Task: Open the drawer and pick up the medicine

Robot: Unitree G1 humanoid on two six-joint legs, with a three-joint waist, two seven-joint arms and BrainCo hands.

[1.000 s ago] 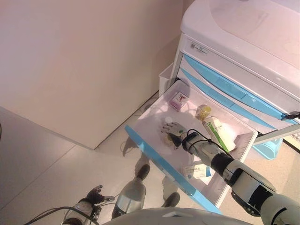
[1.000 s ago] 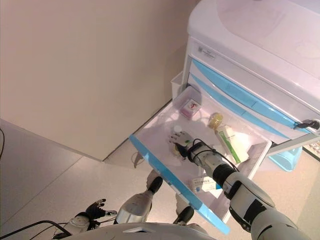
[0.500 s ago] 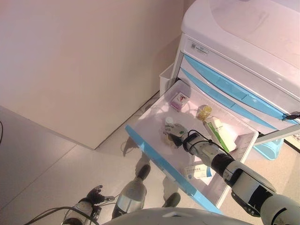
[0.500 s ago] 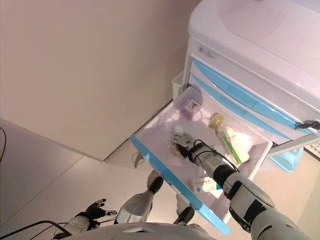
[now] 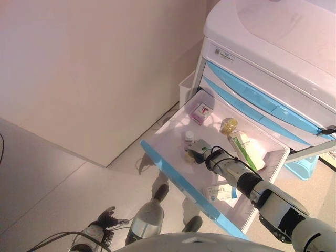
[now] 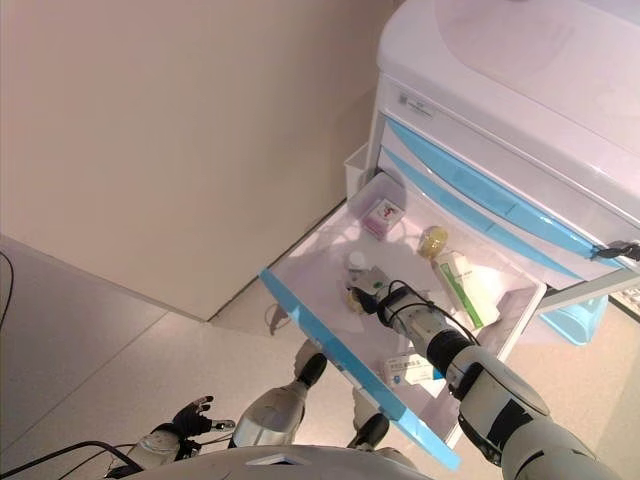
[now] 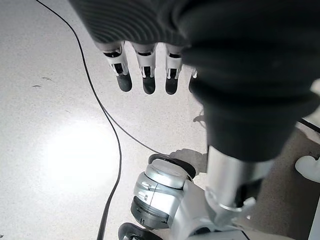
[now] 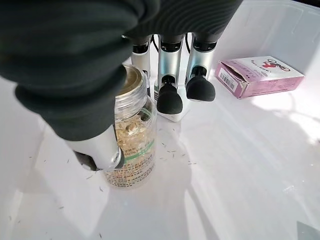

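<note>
The cart's lowest drawer [image 5: 173, 173], white with a blue front, stands pulled out. My right hand [image 5: 199, 150] reaches down into its left part. In the right wrist view a small glass medicine bottle [image 8: 131, 145] with a gold lid and pale capsules stands upright on the drawer floor. My thumb [image 8: 97, 145] lies against its side and the nearest finger curls behind it; the other fingers [image 8: 170, 100] bend down beside it onto a small white bottle [image 5: 189, 136]. My left hand [image 7: 145, 75] hangs open and empty low above the floor.
Also in the drawer are a pink box [image 5: 200, 112], a round yellow bottle [image 5: 228, 125], a green-and-white box [image 5: 245, 150] and a blue-and-white box [image 5: 220, 192]. Closed blue drawers [image 5: 252, 94] are above. A white bin [image 5: 185, 86] hangs on the cart's side by the wall.
My right hand's fingers, spread flat over the drawer floor a second ago, have curled down around the glass bottle. The left hand has not moved.
</note>
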